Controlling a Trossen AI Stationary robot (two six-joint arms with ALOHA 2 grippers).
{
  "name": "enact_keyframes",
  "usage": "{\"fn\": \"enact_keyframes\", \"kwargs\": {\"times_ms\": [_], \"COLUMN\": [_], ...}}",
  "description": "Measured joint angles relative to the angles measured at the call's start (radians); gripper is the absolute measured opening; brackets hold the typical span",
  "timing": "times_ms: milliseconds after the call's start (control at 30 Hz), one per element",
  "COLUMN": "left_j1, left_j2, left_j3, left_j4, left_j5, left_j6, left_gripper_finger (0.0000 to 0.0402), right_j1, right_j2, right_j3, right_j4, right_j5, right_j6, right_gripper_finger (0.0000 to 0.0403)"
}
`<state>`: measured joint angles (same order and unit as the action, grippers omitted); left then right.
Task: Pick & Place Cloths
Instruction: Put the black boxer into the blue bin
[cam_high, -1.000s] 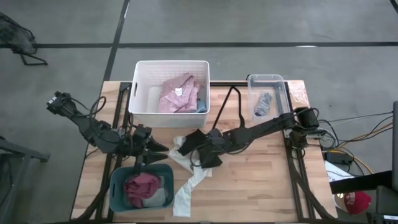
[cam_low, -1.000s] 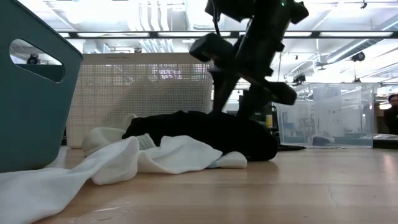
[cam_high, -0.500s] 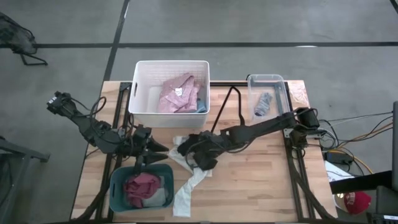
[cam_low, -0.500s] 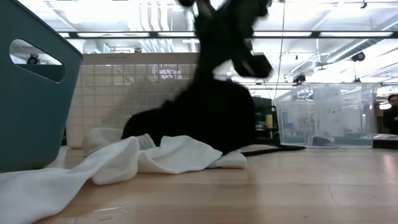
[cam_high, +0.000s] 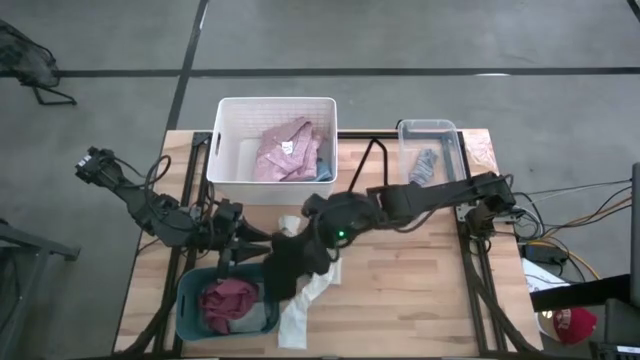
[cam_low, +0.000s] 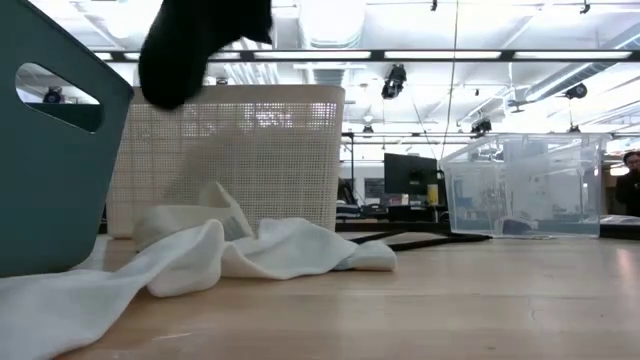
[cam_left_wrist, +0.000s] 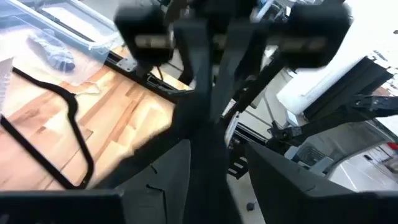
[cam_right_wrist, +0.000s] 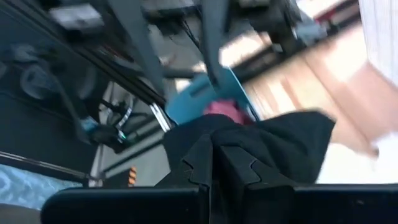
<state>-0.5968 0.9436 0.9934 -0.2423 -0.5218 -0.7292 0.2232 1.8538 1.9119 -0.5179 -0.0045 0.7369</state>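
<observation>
My right gripper (cam_high: 306, 238) is raised over the table's middle and shut on the black piece (cam_high: 288, 268), which hangs beside the teal bin (cam_high: 195, 285). In the low view the black piece (cam_low: 200, 45) shows high above the table. The cream strip (cam_high: 303, 298) lies crumpled on the wood beneath it. A maroon piece (cam_high: 228, 298) lies in the teal bin. A pink checked shirt (cam_high: 285, 150) lies in the white bin (cam_high: 228, 140), and a small grey piece (cam_high: 424, 165) lies in the clear bin (cam_high: 445, 130). My left gripper (cam_high: 258, 238) waits open above the teal bin's far edge. My right gripper pinches a bunched fold at the top of the black piece (cam_right_wrist: 249, 140) between its two shut fingers. The fingers slant downward from the table's right side. The cloth hangs slack below them, lifted clear of the table and of the cream strip.
A black wire hanger (cam_high: 372, 168) lies between the white bin and the clear bin. Bare wood (cam_high: 420, 290) stretches over the table's near right part. My left arm (cam_high: 150, 205) reaches in from the left edge, close to my right gripper.
My right gripper has taken hold of the black piece, risen steeply and swung toward the table's left, rolling as it went. The black piece has been lifted off the table and now hangs clear. The cream strip has stayed where it lay.
</observation>
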Motion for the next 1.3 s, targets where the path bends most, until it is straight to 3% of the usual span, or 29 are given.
{"fn": "enact_keyframes", "kwargs": {"times_ms": [267,567,767,1067,1300], "left_j1": [0.0,0.002,0.003,0.003,0.006], "left_j2": [0.004,0.039,0.061,0.1,0.111], "left_j3": [0.001,0.001,0.001,0.001,0.001], "left_j4": [0.016,0.06,0.094,0.321,0.36], "left_j5": [0.002,-0.125,-0.142,-0.092,-0.091], "left_j6": [0.0,-0.001,0.034,0.176,0.206], "left_gripper_finger": [0.0193,0.0287,0.0311,0.0299,0.0197], "right_j1": [-0.006,-0.006,-0.006,-0.008,-0.008], "right_j2": [0.0,0.0,0.0,0.0,0.001], "right_j3": [0.121,0.098,0.093,0.08,0.061], "right_j4": [0.003,0.065,0.173,0.244,0.245], "right_j5": [0.012,0.007,-0.005,-0.015,-0.02], "right_j6": [-0.05,-0.023,-0.015,-0.011,0.015], "right_gripper_finger": [0.0009,0.0008,0.0008,0.0008,0.0008]}}
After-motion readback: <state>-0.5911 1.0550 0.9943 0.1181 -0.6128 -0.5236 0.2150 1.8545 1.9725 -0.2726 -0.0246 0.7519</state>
